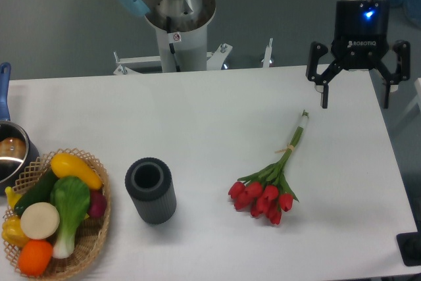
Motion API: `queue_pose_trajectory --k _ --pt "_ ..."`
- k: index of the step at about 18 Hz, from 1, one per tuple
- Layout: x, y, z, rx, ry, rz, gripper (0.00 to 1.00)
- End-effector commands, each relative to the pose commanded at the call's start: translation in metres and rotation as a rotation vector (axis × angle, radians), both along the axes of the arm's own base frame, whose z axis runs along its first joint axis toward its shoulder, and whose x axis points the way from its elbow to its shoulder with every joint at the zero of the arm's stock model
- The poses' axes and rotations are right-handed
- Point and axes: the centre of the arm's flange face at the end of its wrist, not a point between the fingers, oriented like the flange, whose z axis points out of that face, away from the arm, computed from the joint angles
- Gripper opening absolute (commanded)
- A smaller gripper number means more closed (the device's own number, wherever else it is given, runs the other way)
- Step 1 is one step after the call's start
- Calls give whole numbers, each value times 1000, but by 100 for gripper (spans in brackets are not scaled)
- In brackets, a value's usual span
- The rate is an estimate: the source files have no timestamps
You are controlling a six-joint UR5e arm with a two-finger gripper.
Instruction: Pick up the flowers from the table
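Observation:
The flowers (271, 185), a small bunch of red tulips with green leaves, lie on the white table (217, 110) right of centre. Their red heads point to the front. Their long green stems, tied by a pale band, run up and to the right, ending at about mid-depth. My gripper (356, 104) hangs over the table's far right corner, above and to the right of the stem tips. Its two fingers are spread wide and hold nothing. It is well apart from the flowers.
A dark grey ribbed cylinder vase (150, 189) stands upright left of the flowers. A wicker basket of colourful vegetables (52, 212) sits at the front left. A metal pot with a blue handle (8, 149) is at the left edge. The arm's base (176, 24) stands behind the table.

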Motion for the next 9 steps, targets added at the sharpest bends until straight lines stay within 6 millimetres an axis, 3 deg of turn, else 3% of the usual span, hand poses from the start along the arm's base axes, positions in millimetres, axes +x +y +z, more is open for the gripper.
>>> queue_pose_trajectory --k 9 --pt "-1 3 -4 -11 10 -21 100"
